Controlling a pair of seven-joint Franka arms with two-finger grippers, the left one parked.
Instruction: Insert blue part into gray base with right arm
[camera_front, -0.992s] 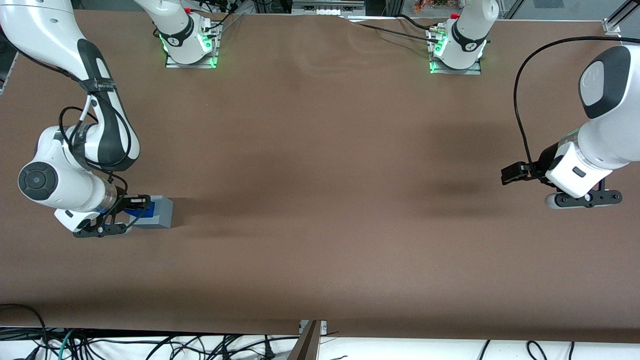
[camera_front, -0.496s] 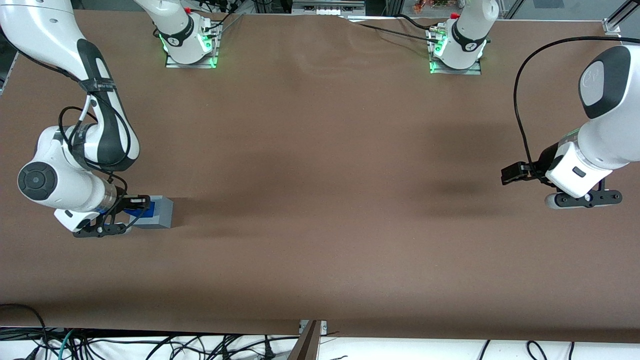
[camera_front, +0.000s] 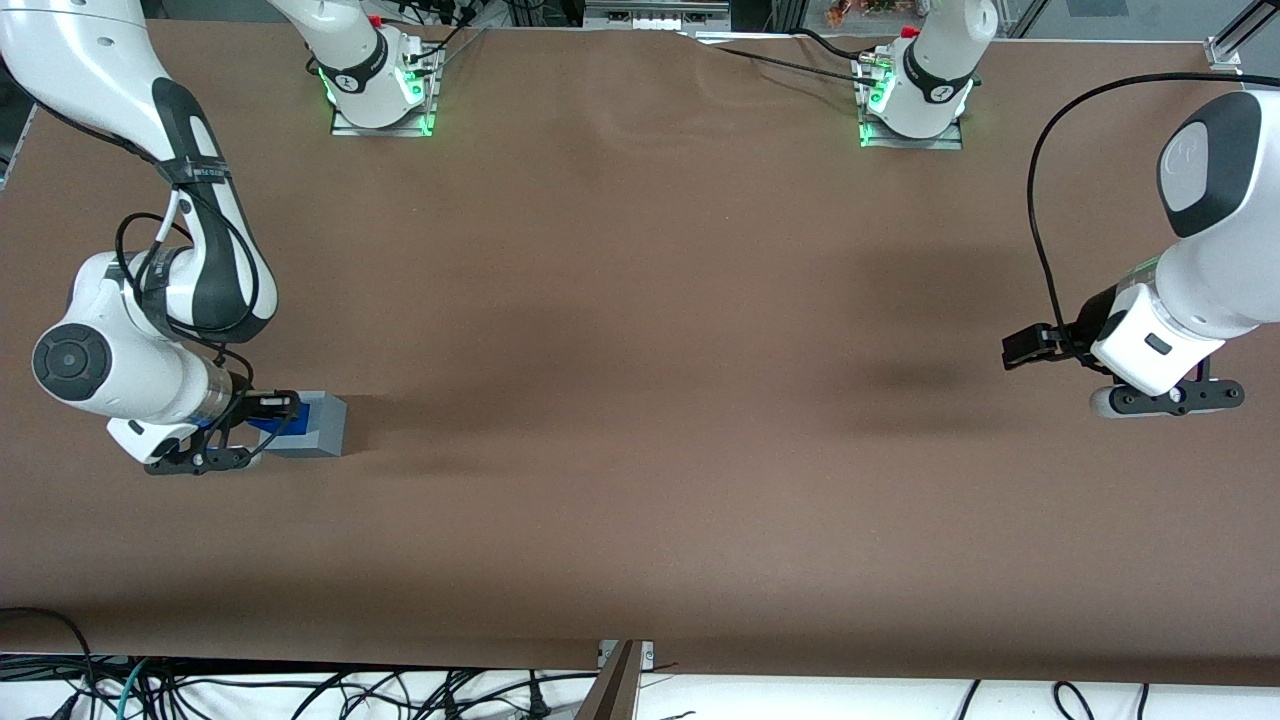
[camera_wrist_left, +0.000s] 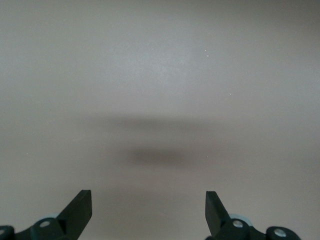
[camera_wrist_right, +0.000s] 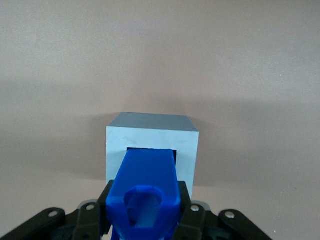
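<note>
Almost nothing has shifted since the earlier frames: only the right arm (camera_front: 150, 300) has eased a touch, its round white joint cap sitting slightly farther toward the working arm's end of the table, while the gray base (camera_front: 318, 428) and the blue part (camera_front: 275, 424) lie where they were.

Seen from the front, the gripper (camera_front: 268, 418) hangs low over the brown table (camera_front: 640, 400) at the working arm's end, right at the gray base, with the blue part between its fingers. From the right wrist camera, the gripper (camera_wrist_right: 145, 215) is clenched on the blue part (camera_wrist_right: 146, 187): a black finger (camera_wrist_right: 186, 210) presses against each side of the block, and the block fills the gap between them.

The blue part's long axis runs straight out from between the fingers toward the gray base (camera_wrist_right: 152, 150). Its end nearest the wrist camera shows a rounded hollow boss; its other end points into the dark square recess in the base's light face and appears to sit at or just inside the opening. How deep it has gone cannot be told. Recess and block look lined up, with gray rim showing evenly on both sides of the blue.

The base rests flat on the table, its pale face turned toward the fingers.
</note>
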